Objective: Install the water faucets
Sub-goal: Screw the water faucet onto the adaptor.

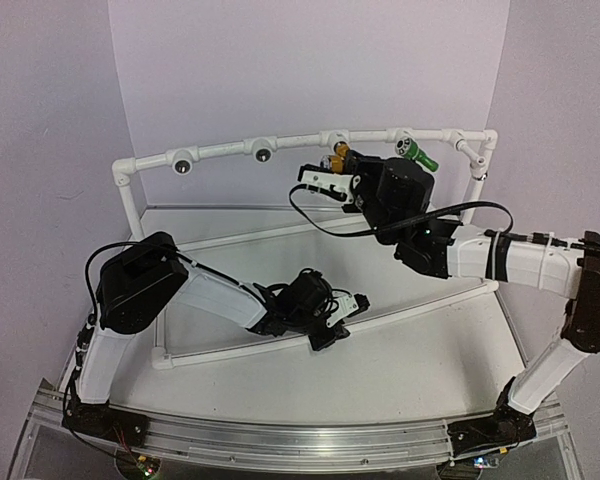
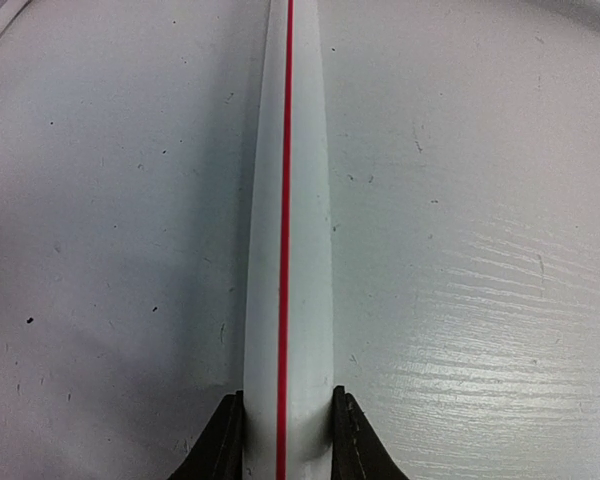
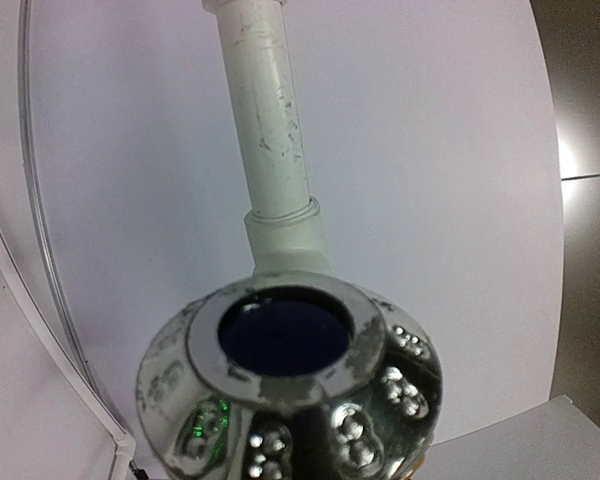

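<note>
Left gripper (image 2: 288, 428) pinches the red-striped pipe (image 2: 285, 200) on the table (image 2: 480, 300). Green faucet (image 1: 417, 153) sits on the top rail (image 1: 220, 151); yellow-orange faucet (image 1: 338, 156) is just beside the right gripper (image 1: 325, 180) (finger state cannot be told).

Pipe frame (image 1: 220, 150) at the back of the surface (image 1: 400, 360).
Two faucets at its top rail, right of centre: left faucet (image 1: 338, 156), right faucet (image 1: 418, 153); low pipe (image 1: 420, 308) lies across the front.
</note>
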Robot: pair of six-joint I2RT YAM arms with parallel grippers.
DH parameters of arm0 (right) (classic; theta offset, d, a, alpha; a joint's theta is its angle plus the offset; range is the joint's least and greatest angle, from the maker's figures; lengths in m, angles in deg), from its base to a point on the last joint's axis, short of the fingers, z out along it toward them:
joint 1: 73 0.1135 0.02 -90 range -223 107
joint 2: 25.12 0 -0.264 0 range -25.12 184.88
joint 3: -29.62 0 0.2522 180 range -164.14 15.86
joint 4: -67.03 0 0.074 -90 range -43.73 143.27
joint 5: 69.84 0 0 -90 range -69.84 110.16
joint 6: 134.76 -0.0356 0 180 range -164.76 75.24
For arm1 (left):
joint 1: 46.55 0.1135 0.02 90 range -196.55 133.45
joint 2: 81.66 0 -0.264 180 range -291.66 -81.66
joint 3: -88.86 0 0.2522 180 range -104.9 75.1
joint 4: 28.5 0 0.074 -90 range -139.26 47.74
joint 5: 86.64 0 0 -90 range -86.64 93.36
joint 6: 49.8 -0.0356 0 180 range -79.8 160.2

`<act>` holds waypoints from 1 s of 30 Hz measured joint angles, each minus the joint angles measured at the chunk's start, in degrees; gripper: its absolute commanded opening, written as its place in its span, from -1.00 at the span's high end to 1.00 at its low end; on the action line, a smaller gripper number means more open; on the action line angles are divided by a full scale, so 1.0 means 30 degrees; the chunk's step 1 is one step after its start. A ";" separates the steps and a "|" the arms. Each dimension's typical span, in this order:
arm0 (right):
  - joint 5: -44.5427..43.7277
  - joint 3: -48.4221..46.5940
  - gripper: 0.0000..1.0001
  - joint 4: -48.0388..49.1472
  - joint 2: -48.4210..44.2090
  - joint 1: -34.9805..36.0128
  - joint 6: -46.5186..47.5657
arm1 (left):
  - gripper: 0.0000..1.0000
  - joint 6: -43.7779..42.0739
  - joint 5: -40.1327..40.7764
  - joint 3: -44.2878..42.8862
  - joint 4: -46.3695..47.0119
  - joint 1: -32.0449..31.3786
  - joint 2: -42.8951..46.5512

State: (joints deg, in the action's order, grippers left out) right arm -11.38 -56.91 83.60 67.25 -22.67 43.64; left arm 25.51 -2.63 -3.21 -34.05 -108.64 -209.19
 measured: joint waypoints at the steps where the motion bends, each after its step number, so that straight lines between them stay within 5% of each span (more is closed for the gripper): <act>1: -0.0131 0.0000 1.00 0.0133 0.0069 0.0036 -0.0108 | 1.00 0.0000 -0.0003 -0.0021 -0.0049 0.0000 0.0000; 30: -0.1714 0.0233 1.00 0.1426 0.0350 0.0617 -0.2590 | 1.00 -0.0066 -0.0247 -0.2671 -0.4017 0.0022 -0.0627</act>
State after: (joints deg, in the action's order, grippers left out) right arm -16.52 -56.21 87.88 68.30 -20.82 35.87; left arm 25.31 -3.37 -11.22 -46.10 -108.57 -211.07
